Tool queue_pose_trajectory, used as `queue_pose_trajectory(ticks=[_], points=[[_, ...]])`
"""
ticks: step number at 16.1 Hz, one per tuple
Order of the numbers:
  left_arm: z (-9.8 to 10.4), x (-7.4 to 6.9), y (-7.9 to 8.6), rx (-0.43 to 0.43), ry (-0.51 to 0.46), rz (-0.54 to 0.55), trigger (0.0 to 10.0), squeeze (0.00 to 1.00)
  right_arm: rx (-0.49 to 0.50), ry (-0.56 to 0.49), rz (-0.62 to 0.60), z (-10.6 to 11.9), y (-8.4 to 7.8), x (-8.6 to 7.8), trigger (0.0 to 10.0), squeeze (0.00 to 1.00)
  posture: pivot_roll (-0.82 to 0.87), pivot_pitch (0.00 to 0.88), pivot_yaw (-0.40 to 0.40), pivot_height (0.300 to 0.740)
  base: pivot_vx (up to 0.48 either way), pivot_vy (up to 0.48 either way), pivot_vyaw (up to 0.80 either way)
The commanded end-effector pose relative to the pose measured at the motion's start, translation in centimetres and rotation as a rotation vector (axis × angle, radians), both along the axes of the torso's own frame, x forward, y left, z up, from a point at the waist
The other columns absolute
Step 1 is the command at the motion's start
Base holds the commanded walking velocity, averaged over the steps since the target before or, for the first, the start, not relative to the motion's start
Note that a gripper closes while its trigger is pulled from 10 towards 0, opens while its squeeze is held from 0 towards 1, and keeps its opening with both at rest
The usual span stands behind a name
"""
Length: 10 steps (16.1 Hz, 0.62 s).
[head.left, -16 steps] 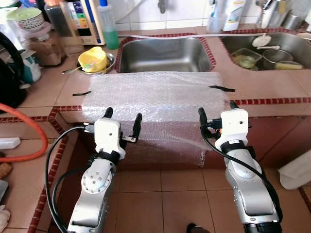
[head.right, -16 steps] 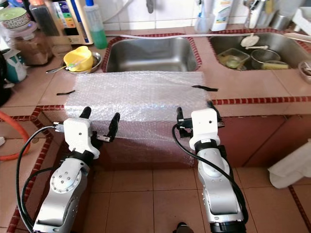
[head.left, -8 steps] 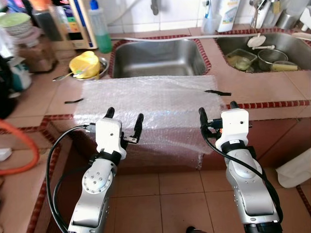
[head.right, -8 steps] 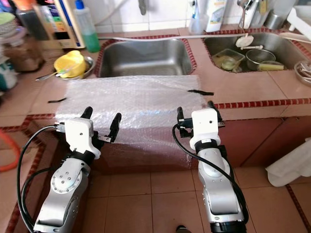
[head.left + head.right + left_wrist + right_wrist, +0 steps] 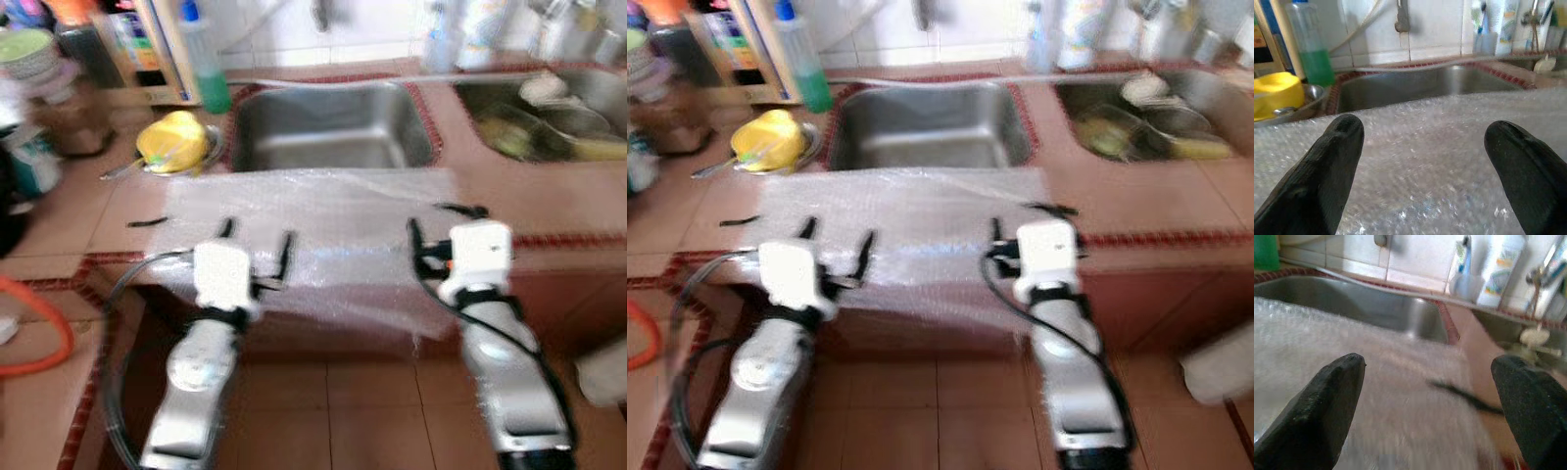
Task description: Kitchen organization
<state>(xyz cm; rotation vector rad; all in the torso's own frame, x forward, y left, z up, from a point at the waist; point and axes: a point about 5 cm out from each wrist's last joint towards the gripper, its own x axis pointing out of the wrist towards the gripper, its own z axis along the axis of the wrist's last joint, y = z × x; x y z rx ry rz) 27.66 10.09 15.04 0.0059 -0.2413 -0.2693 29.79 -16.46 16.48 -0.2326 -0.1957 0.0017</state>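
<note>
Nearest, above the tiled floor, both silver arms reach toward the table edge. The left gripper hovers at the front edge of the bubble wrap sheet, its fingers spread wide and holding nothing. The right gripper hangs at the sheet's right front corner, its fingers likewise wide apart and empty. The bubble wrap lies flat on the table in front of the sink and drapes over the front edge; dark strips of tape lie at its left and right sides. Beyond, left of the sink, a yellow bowl sits in a metal dish, with a green bottle behind it. A second sink further right holds dishes, blurred
</note>
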Motion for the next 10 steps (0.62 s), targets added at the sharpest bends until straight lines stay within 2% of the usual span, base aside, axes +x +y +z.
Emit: queue_pose_trajectory(ticks=[1, 10], points=[[-0.18, -0.06, 1.32, 0.018, 0.006, 0.042, 10.0, 0.00, 0.016, -0.006, 0.040, 0.04, 1.26, -0.06, 10.0, 0.00, -0.16, 0.169, 0.078, 0.740, 0.337, 0.000, 0.00], [-0.33, -0.09, 1.69, 0.026, 0.012, 0.048, 10.0, 0.00, 0.016, -0.002, 0.035, -0.18, 1.23, -0.37, 10.0, 0.00, -0.16, 0.171, 0.082, 0.740, 0.336, 0.000, 0.00]])
